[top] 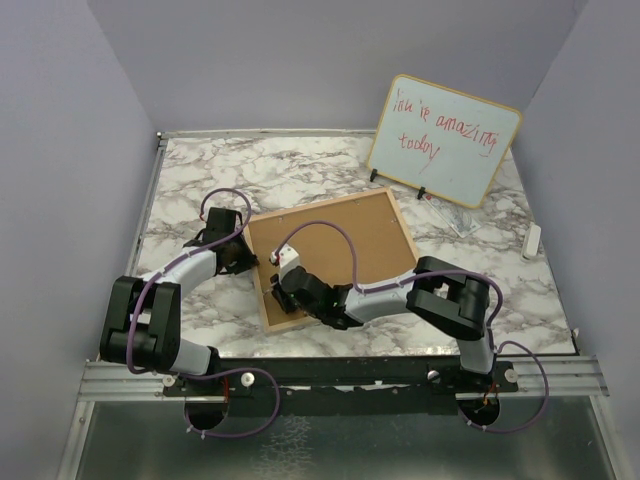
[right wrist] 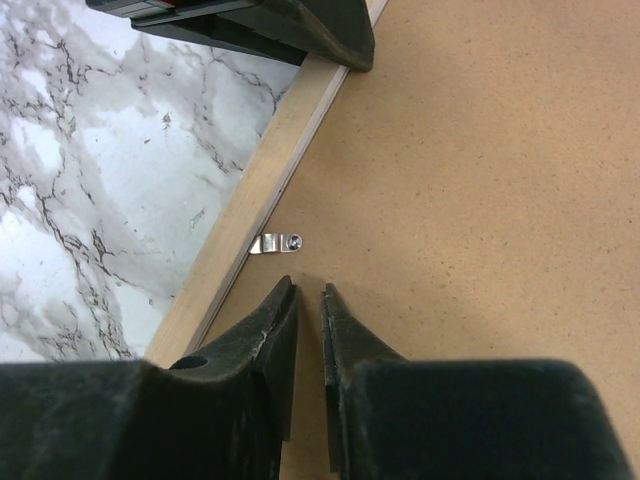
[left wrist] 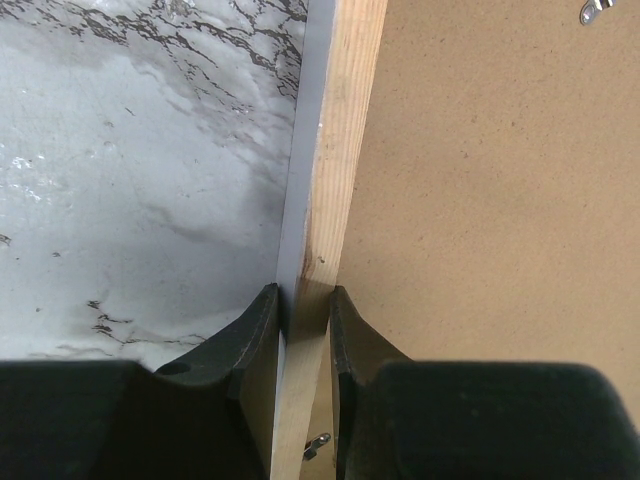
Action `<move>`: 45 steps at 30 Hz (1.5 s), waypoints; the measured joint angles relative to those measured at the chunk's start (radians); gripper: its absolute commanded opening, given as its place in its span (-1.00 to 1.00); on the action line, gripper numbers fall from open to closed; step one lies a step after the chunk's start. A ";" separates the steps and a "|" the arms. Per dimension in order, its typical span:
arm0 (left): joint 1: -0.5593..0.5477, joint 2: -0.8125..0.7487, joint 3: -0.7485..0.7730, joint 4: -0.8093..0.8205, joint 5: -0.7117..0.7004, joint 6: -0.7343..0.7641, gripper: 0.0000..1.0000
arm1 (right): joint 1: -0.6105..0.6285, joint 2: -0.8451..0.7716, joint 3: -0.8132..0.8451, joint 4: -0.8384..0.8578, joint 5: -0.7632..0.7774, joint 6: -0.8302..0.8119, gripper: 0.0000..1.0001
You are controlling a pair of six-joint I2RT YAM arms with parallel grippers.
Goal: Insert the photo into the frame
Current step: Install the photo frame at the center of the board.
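- Lying back-up on the marble table (top: 200,180), the frame (top: 320,206) sits askew near the middle; its brown backing board (top: 375,235) fills it
- left gripper (left wrist: 305,300) is closed down on the frame's light wood rail at the left side; one finger lies outside over the marble, the other inside over the board
- right gripper (right wrist: 309,295) is parted by only a narrow slit, with nothing between; its tips point at the backing board just beside a small metal clip (right wrist: 275,242) on the rail's inner edge; whether they touch the board I cannot tell
- whiteboard (top: 445,140) with red writing stands propped at the far right, close behind the frame
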 measured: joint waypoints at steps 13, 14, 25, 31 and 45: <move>0.005 -0.002 -0.008 0.013 0.014 0.000 -1.00 | 0.019 0.067 0.091 -0.009 -0.032 -0.068 -0.65; 0.005 -0.004 -0.011 0.016 0.015 0.000 -1.00 | 0.020 0.072 0.099 -0.015 -0.024 -0.067 -0.70; 0.006 -0.020 -0.039 0.054 0.020 -0.004 -1.00 | 0.030 0.085 0.129 -0.051 0.053 -0.052 -0.92; 0.007 -0.019 -0.040 0.056 0.021 -0.005 -1.00 | 0.031 0.085 0.117 -0.030 0.053 -0.047 -0.94; 0.019 -0.020 -0.077 0.143 0.031 -0.019 -1.00 | 0.042 0.127 0.168 -0.041 0.177 -0.012 -0.99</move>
